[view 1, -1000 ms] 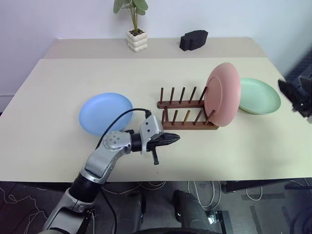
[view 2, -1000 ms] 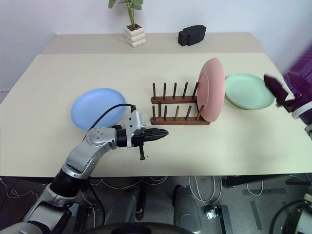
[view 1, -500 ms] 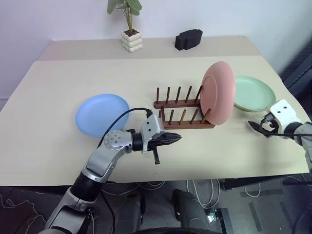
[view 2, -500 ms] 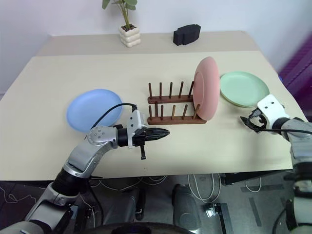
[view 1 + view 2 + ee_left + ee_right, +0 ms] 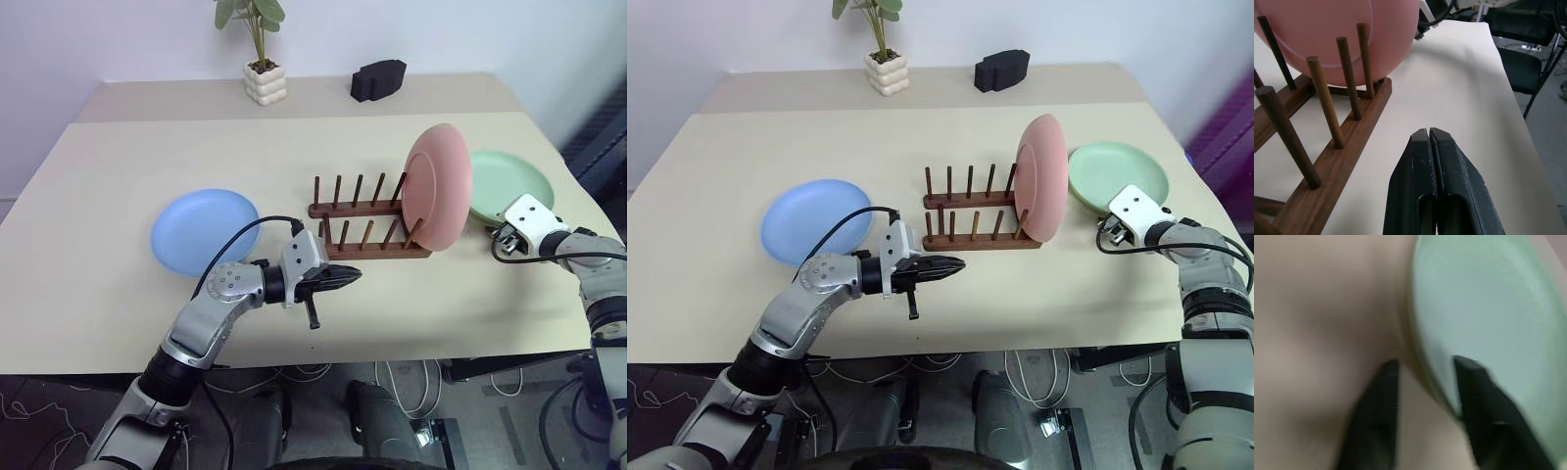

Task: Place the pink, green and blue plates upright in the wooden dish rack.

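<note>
- The pink plate [image 5: 440, 186] stands upright in the wooden dish rack [image 5: 367, 230], in the slot at the end nearest the tabletop's right edge, which leaves the other slots free for the two plates still lying flat.
- The green plate [image 5: 509, 184] lies near the right edge, just beyond the rack; the blue plate [image 5: 204, 231] lies flat toward the left edge, well apart from the rack.
- My right gripper [image 5: 1422, 382] is at the green plate's near rim, one finger over the plate and one on the table side. I judge it is straddling the rim to pinch it.
- That wrist view is blurred, so I cannot tell whether the fingers are clamped on the rim or not.
- My left gripper [image 5: 1429, 134] is clenched on nothing, parked over the table just in front of the rack's near rail, out of the way.
</note>
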Robot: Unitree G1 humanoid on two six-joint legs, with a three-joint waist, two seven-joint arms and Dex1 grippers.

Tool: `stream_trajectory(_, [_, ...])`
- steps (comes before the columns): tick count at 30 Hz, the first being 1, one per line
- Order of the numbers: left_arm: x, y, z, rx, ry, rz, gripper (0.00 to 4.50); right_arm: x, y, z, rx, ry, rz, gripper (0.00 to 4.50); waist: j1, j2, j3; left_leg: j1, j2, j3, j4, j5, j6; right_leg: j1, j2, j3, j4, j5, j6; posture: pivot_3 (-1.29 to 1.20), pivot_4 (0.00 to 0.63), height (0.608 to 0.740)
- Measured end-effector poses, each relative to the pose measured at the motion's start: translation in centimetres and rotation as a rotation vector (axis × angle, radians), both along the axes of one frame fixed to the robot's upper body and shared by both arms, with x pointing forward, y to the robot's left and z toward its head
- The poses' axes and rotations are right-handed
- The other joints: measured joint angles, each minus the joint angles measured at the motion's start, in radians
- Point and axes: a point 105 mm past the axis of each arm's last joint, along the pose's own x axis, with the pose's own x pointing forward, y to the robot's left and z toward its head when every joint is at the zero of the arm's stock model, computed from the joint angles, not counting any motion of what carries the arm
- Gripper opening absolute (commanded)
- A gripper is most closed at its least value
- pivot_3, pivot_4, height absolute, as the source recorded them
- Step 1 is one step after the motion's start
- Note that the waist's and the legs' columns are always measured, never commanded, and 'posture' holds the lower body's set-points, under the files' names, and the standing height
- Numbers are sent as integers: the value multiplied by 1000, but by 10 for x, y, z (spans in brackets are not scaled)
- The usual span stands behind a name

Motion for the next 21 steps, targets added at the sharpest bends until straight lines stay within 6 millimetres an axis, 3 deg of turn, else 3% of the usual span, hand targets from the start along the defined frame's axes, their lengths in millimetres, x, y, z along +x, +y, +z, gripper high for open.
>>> stream_trajectory(7, [0, 0, 0, -1, 3, -1, 0, -2, -3, 2, -22, -64, -16, 17, 4, 0, 0, 0, 0, 0, 0, 0, 0, 1, 0, 0, 0, 0, 0, 0, 150, 736])
stream_trajectory(13, [-1, -1, 0, -2, 5, -6, 0, -16, -17, 7, -88, -133, -48, 17, 5, 1, 0, 0, -1, 0, 0, 0, 0, 0, 0, 0, 0, 0, 0, 0, 150, 736])
stream_trajectory(16, [-1, -1, 0, -3, 7, -8, 0, -26, -24, 33, -97, -251, -79, 17, 5, 2, 0, 0, -1, 0, 0, 0, 0, 0, 0, 1, 0, 0, 0, 0, 150, 736])
stream_trajectory(21, [-2, -1, -1, 0, 17, -15, 0, -39, -21, 108, -98, -513, -116, 17, 1, 2, 0, 0, 0, 0, 0, 0, 0, 0, 0, 1, 1, 0, 0, 0, 150, 736])
